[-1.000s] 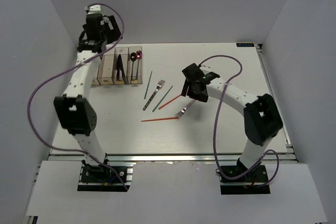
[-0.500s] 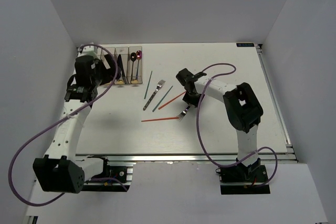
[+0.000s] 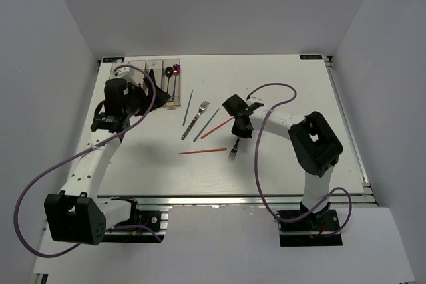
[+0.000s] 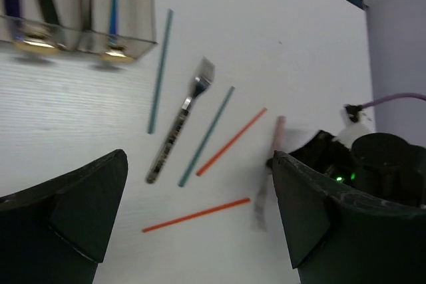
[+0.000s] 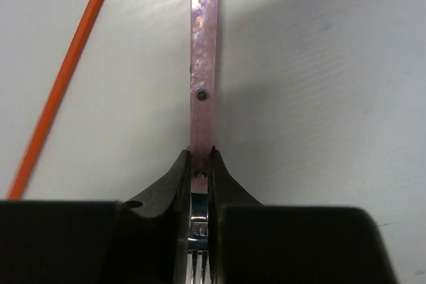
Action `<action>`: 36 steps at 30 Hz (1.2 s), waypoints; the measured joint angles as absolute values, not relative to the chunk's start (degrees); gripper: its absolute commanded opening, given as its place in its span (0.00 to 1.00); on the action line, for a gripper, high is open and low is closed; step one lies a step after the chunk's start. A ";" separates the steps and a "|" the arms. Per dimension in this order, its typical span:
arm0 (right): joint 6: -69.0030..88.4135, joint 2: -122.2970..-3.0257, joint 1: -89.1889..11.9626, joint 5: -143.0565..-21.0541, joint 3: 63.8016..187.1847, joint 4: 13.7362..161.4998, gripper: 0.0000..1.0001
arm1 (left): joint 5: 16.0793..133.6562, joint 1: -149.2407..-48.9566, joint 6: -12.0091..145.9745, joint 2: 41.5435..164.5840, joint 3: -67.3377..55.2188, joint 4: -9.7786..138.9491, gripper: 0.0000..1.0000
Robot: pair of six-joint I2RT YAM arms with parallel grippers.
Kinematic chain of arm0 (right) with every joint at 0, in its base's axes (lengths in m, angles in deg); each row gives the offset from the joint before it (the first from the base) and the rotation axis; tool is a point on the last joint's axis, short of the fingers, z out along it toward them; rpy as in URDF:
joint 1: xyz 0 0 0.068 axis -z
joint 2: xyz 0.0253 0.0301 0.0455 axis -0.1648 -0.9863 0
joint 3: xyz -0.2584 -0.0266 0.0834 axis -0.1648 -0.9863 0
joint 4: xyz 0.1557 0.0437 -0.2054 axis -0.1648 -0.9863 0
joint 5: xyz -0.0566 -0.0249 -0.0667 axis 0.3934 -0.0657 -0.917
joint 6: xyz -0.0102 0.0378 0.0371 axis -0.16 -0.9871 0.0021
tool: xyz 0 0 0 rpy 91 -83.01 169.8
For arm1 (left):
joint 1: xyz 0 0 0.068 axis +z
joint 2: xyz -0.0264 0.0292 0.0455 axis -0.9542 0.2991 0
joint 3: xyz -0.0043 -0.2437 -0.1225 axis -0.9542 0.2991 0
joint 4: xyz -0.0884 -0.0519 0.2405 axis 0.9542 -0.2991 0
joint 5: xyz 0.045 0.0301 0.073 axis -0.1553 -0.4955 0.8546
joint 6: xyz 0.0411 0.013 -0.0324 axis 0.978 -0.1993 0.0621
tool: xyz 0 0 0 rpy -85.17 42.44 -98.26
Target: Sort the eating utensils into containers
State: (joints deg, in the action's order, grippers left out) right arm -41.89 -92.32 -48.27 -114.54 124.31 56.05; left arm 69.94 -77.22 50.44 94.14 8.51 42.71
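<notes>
Row of 4 clear plastic bins (image 3: 178, 91) stood at far left of white table (image 3: 299, 98). Black spoon (image 3: 168, 71) & pink-red spoon (image 3: 176, 69) sat in rightmost bin. Right of bins, mid-table, L to R: thin green chopstick (image 3: 188, 108), silver fork (image 3: 195, 120), 2nd green chopstick (image 3: 206, 125), thin red chopstick (image 3: 218, 127). 2nd red chopstick (image 3: 202, 151) lay crosswise in front of them. Just right of its end, pink-handled metal fork (image 3: 233, 151) sat between fingers of right gripper (image 3: 238, 134).

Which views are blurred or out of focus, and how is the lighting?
Left wrist: soft throughout, the containers and the pink-handled fork smeared. Right wrist: fork handle sharp, right claw a dark silhouette. Top external: crisp, evenly lit.
</notes>
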 measured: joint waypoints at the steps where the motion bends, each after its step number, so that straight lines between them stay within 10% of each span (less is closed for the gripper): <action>1: -38.64 -90.66 -49.52 -113.88 121.95 58.32 0.00 | 68.43 -78.25 48.32 94.46 9.75 44.11 0.98; 17: -11.95 -65.72 -63.68 -86.80 110.28 89.27 0.00 | 67.86 -95.98 35.93 99.64 17.84 53.23 0.78; 22: -11.91 -67.71 -64.58 -85.16 111.44 89.91 0.00 | 66.55 -96.22 34.25 99.45 18.47 55.26 0.01; 24: -12.06 -68.80 -64.90 -85.01 111.90 90.04 0.08 | 66.07 -96.65 34.49 99.36 18.25 55.94 0.00; 27: -12.89 -69.15 -64.93 -85.69 112.45 89.65 0.47 | 66.48 -96.37 34.79 99.67 17.62 54.65 0.00; 36: -17.61 -63.16 -57.84 -99.00 109.93 78.69 0.54 | 94.29 -92.43 50.62 117.22 -12.48 33.77 0.00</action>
